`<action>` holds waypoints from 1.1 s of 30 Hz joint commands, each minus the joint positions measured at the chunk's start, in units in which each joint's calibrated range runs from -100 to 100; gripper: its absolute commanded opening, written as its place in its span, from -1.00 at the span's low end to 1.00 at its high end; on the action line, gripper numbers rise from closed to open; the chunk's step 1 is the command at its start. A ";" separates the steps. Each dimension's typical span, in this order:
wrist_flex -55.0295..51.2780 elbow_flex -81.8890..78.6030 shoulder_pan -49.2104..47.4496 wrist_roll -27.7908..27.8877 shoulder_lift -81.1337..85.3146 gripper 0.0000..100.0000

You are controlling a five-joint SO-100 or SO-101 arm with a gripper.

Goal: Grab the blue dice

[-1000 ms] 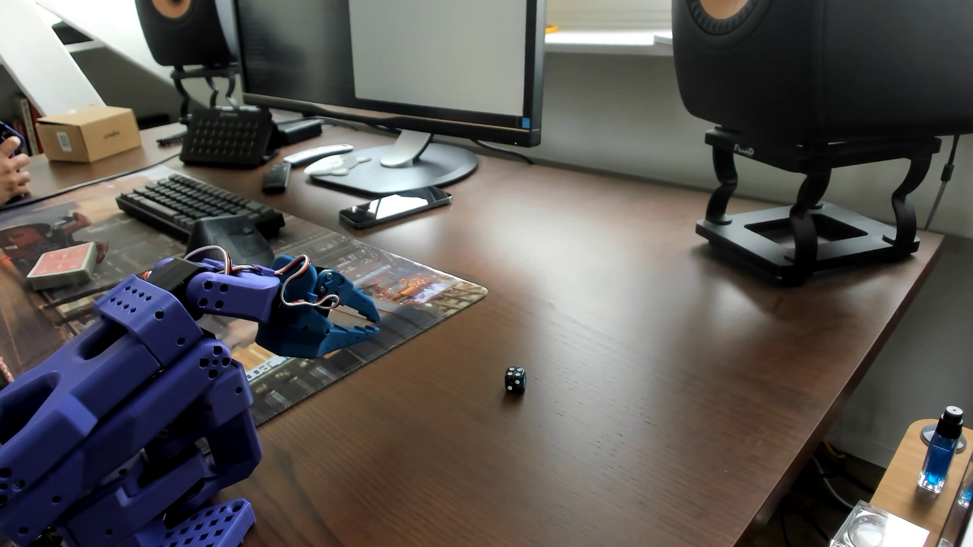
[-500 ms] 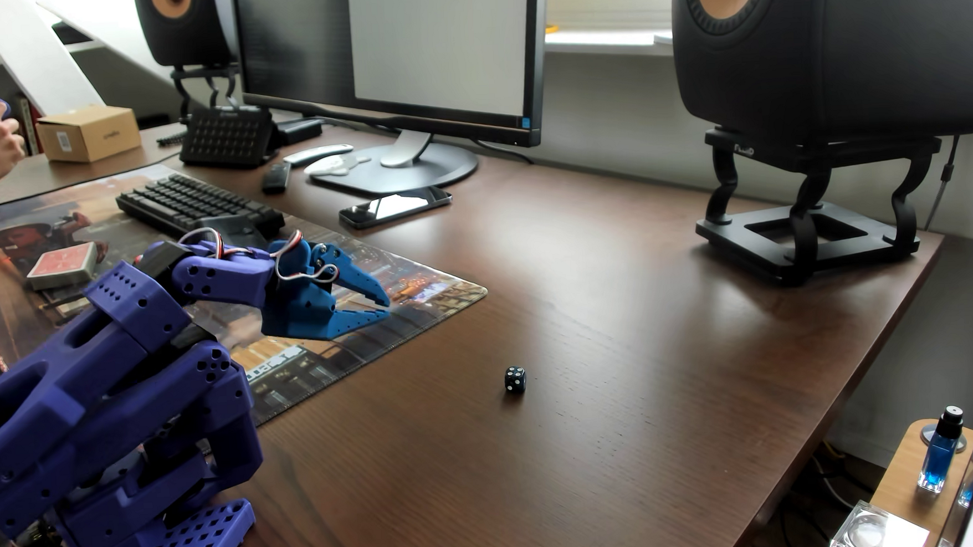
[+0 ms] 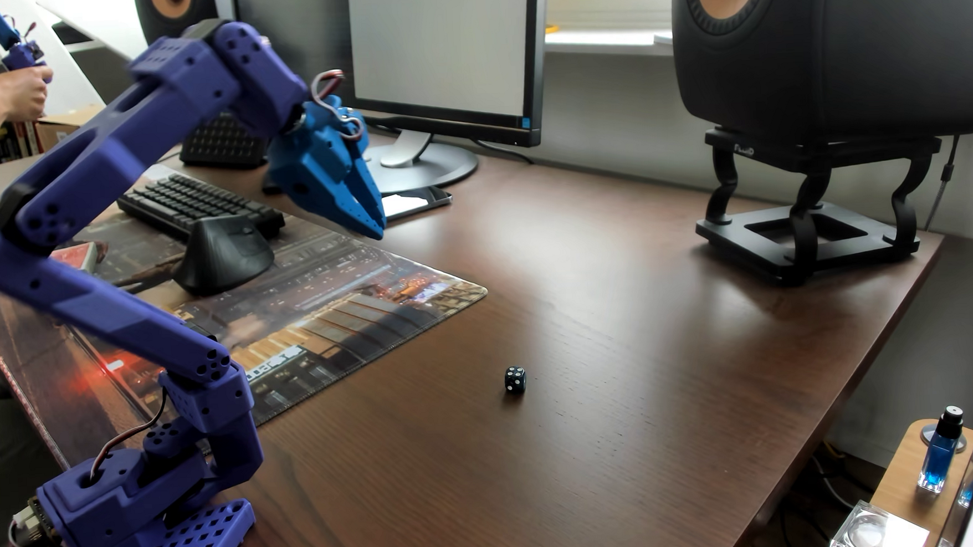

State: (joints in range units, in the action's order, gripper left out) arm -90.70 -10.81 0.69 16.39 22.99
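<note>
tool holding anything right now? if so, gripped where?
Nothing. The blue two-finger tool hangs in the air with nothing between its fingers; the tiny dark navy dice sits untouched on the brown wooden desk.

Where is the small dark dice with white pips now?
The small dark dice sits alone on the bare brown wooden desk, right of the printed desk mat.

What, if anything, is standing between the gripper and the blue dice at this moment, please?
Nothing visible. The gripper hangs above the desk mat's far edge, and only the mat's right corner and bare wooden desk lie between it and the blue dice.
</note>
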 commanded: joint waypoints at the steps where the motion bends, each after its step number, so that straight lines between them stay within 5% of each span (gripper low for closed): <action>1: -9.21 44.99 2.17 2.32 -36.18 -0.86; 20: -6.56 55.21 19.28 9.58 -59.70 -0.85; 33: -7.16 50.96 20.67 9.63 -62.72 -0.85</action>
State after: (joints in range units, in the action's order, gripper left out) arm -96.78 40.33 21.25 25.86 -42.39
